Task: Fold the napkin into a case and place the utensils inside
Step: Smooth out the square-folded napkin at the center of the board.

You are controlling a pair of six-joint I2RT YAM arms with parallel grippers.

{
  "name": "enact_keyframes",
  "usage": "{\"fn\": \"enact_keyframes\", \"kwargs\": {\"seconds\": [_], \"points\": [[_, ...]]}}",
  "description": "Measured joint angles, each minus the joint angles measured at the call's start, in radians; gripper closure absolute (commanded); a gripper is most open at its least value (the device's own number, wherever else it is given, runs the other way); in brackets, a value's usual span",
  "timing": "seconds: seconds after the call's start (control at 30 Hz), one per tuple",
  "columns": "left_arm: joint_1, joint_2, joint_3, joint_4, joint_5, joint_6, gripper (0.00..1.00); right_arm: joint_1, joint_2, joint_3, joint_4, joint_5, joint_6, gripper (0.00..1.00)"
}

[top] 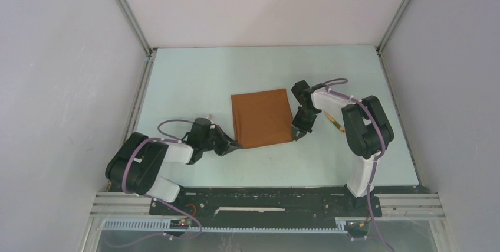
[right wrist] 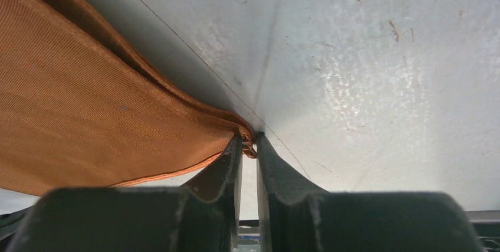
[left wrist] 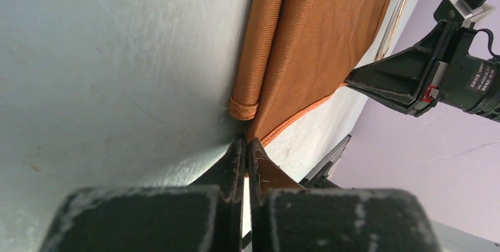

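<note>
Nearest the arm bases, the left gripper (top: 234, 144) has its jaws pressed together on the near left corner of the napkin (top: 262, 116). In the left wrist view the tips meet with orange cloth caught between them. A little farther in, the right gripper (top: 299, 135) sits at the near right corner. Its jaws stand close together with the stitched hem between the tips, so it looks clamped, though the tips hide how much cloth is really caught.

The napkin lies flat near the middle of the table (top: 194, 81), a rust-orange shape with one side already doubled over; the left wrist view shows a rolled fold along its left edge. It is thin, light and limp, with a slight sheen, so it will likely sag between two holds and may slide on the smooth tabletop or slip from the fingers. The corners and the stitched hem are the best places to grip, since the extra thickness there gives the tips something to bite. Taking both near corners together should keep the edge taut enough to carry over without creasing. A crease will probably need pressing down to stay.

The utensils (top: 334, 121) lie just right of the napkin, behind the right arm, apart from the cloth. They are thin, stiff metal and will likely be slippery, so they are best taken mid-handle
</note>
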Motion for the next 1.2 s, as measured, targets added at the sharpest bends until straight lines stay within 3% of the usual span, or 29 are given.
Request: {"fn": "enact_keyframes", "kwargs": {"seconds": [0.1,0.17,0.5,0.53,0.6,0.67,0.7,0.73,0.83,0.97,1.2], "points": [[0.002,-0.001,0.000,0.000,0.000,0.000,0.99,0.002,0.017,0.020,-0.012,-0.005,-0.011,0.89],[0.002,-0.005,0.000,0.000,-0.001,0.000,0.99,0.002,0.027,0.033,-0.024,-0.006,-0.017,1.00],[0.005,-0.038,0.000,-0.011,0.008,0.001,1.00,0.034,0.018,0.060,-0.039,0.040,-0.046,1.00],[0.006,-0.047,0.000,-0.018,0.008,0.001,1.00,0.039,0.003,0.054,-0.026,0.042,-0.046,0.96],[0.006,-0.069,0.000,-0.031,0.008,0.002,1.00,0.041,-0.027,0.051,-0.019,0.042,-0.049,0.74],[0.006,-0.090,0.002,-0.045,0.007,0.006,1.00,0.040,-0.053,0.051,-0.011,0.042,-0.050,0.60],[0.006,-0.101,0.003,-0.062,0.007,0.010,1.00,0.040,-0.087,0.047,-0.003,0.045,-0.071,0.46],[0.006,-0.101,0.003,-0.062,0.007,0.010,1.00,0.040,-0.089,0.046,-0.004,0.045,-0.073,0.41],[0.009,-0.104,0.003,-0.085,0.003,0.015,1.00,0.024,-0.147,-0.030,0.076,0.011,-0.110,0.35],[0.012,-0.105,0.003,-0.101,-0.006,0.027,1.00,-0.034,-0.231,-0.170,0.164,-0.116,-0.176,0.35],[0.024,-0.105,0.003,-0.122,-0.022,0.037,1.00,-0.151,-0.206,-0.230,0.325,-0.350,-0.319,0.35]]}}
